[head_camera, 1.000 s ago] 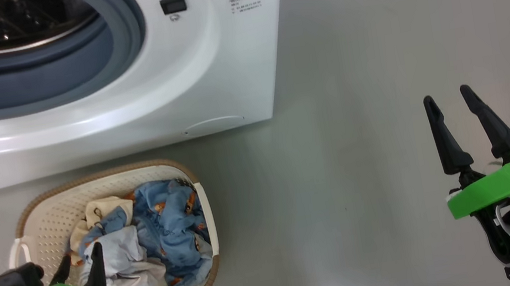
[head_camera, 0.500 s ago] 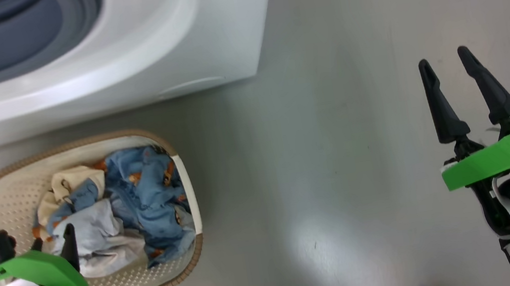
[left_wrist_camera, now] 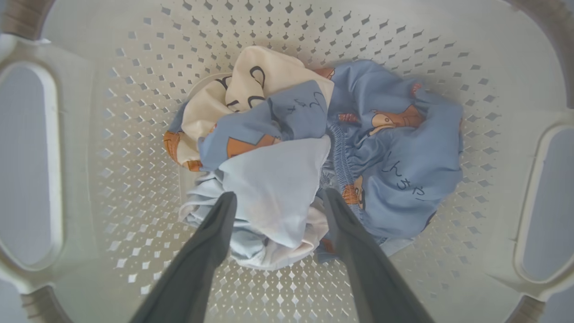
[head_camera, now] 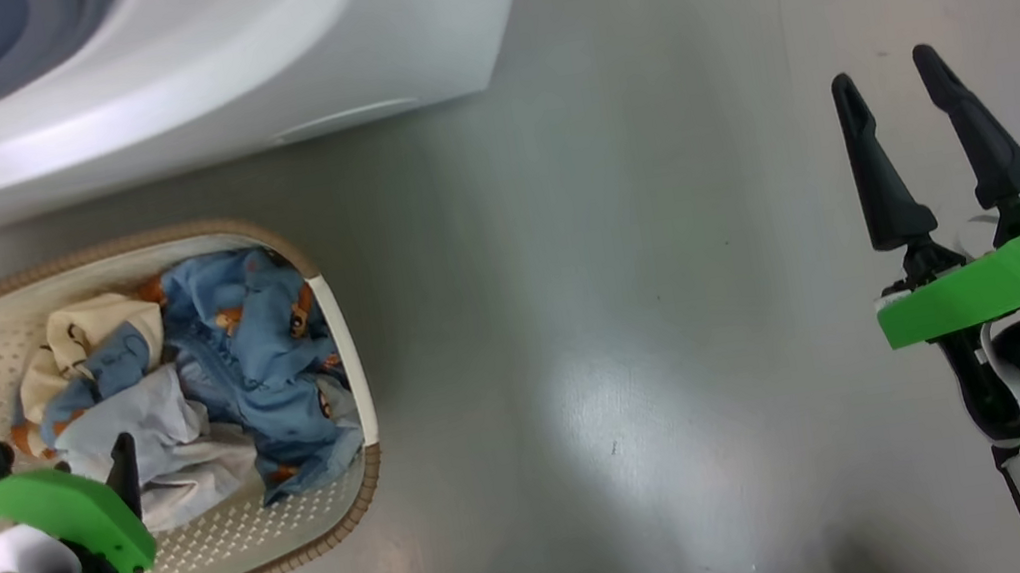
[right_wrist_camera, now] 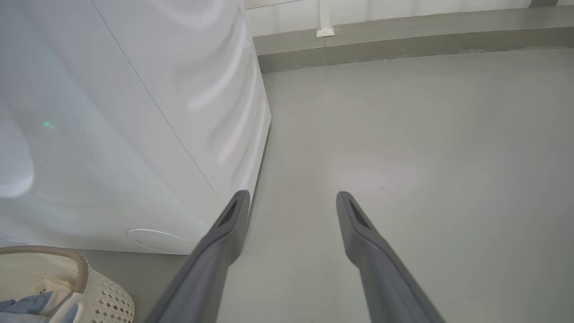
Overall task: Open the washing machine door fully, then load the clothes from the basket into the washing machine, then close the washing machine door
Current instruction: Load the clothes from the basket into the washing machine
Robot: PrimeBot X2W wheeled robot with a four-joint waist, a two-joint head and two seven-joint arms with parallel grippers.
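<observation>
Pretty much all down to the left gripper [left_wrist_camera: 279, 194] here: parked straight above the clothes [left_wrist_camera: 287, 148] in the basket [head_camera: 373, 464], pointing down into the pile, jaws spread wide, holding nothing. Got the pale grey-white piece right between the two fingers, blue printed stuff bunched just to the right of it, cream bit on the far side. Can't tell about contact, either brushing the fabric or just short of it. Reading the pile as lying long left to right across the basket, same line as the jaw gap, so probably just a straight drop and a squeeze on that pale lump, no wrist twist needed. Got the right gripper [head_camera: 882, 66] well off to the right over bare floor [head_camera: 625, 310], also wide and empty, so clearly not the nearer one. Washer [head_camera: 234, 65] just beyond the basket on the far side, so only a short lift and carry forward after the grab. Worth watching for pinching one corner and leaving the rest behind.
</observation>
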